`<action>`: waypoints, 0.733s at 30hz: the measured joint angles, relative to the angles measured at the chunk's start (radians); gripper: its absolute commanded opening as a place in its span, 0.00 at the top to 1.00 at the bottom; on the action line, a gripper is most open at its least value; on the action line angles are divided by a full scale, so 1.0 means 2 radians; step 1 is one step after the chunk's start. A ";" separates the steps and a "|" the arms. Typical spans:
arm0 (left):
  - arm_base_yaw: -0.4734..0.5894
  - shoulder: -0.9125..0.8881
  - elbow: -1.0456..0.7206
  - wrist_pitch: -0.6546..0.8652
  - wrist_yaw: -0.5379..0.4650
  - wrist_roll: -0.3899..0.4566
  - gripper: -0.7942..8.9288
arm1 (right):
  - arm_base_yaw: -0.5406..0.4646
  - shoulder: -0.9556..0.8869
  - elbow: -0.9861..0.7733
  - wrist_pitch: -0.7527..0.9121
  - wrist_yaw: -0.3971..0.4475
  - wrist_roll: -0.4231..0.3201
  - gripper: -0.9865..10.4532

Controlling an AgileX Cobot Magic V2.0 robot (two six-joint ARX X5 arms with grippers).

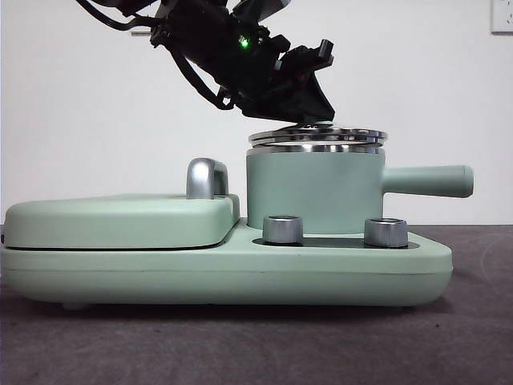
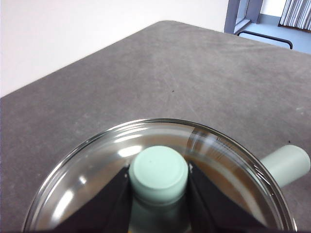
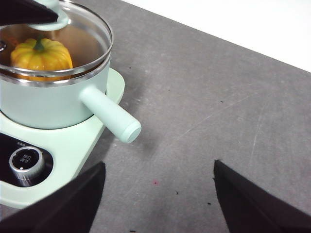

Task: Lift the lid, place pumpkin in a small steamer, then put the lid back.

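Both left gripper jaws astride lid knob.

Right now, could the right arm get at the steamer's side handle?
Probably yes. The right pincer hangs open over bare table beside the side handle, with nothing between them. The left pincer is up on the lid knob, clear of the side handle.

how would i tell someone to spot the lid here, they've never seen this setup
Start at the wide mint-green cooker base on the grey table, then go to the small steamer standing on it. The lid is the clear glass disc with a steel rim on top, its mint-green knob clamped by the left gripper.
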 measured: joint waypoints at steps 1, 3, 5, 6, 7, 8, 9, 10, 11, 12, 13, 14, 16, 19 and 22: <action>0.000 0.000 0.000 0.000 0.000 -0.001 0.90 | 0.000 0.000 0.000 0.000 0.000 0.000 0.61; 0.000 0.000 0.000 0.000 0.000 -0.001 0.90 | 0.000 0.000 0.000 0.000 0.000 0.000 0.61; 0.000 0.001 0.000 0.000 0.000 -0.002 0.90 | 0.000 0.000 0.000 0.000 0.000 0.000 0.61; 0.000 0.001 0.000 0.000 0.000 -0.002 0.90 | 0.000 0.000 0.000 0.000 0.000 0.000 0.61; 0.000 0.001 0.000 -0.001 0.000 -0.002 0.90 | 0.000 0.000 0.000 0.000 0.000 0.000 0.61; 0.000 0.001 0.000 0.000 0.000 -0.002 0.90 | 0.000 0.000 0.000 0.000 0.000 0.000 0.61; 0.000 0.001 0.000 0.000 0.000 -0.002 0.90 | 0.000 0.000 0.000 0.000 0.000 0.000 0.61; 0.000 0.001 0.000 -0.001 0.000 -0.002 0.90 | 0.000 0.000 0.000 0.000 0.000 0.000 0.61; 0.000 0.001 0.000 -0.001 0.000 -0.002 0.90 | 0.000 0.000 0.000 0.000 0.000 0.000 0.61; 0.000 0.001 0.000 -0.002 0.000 -0.002 0.90 | 0.000 0.000 0.000 0.000 0.000 0.000 0.61; 0.000 0.002 0.000 -0.003 0.000 -0.002 0.90 | 0.000 0.000 0.000 0.000 0.000 0.000 0.61; 0.000 0.002 0.000 -0.005 0.000 -0.002 0.90 | 0.000 0.000 0.000 0.000 0.000 0.000 0.61; 0.000 0.006 0.000 -0.008 0.000 -0.004 0.90 | 0.000 0.000 0.000 0.000 0.000 0.000 0.61; 0.000 0.009 0.000 -0.005 -0.001 -0.003 0.90 | 0.000 0.000 0.000 0.000 0.000 0.000 0.61; 0.000 0.010 0.000 -0.005 -0.001 -0.003 0.90 | 0.000 0.000 0.000 0.000 0.000 0.000 0.61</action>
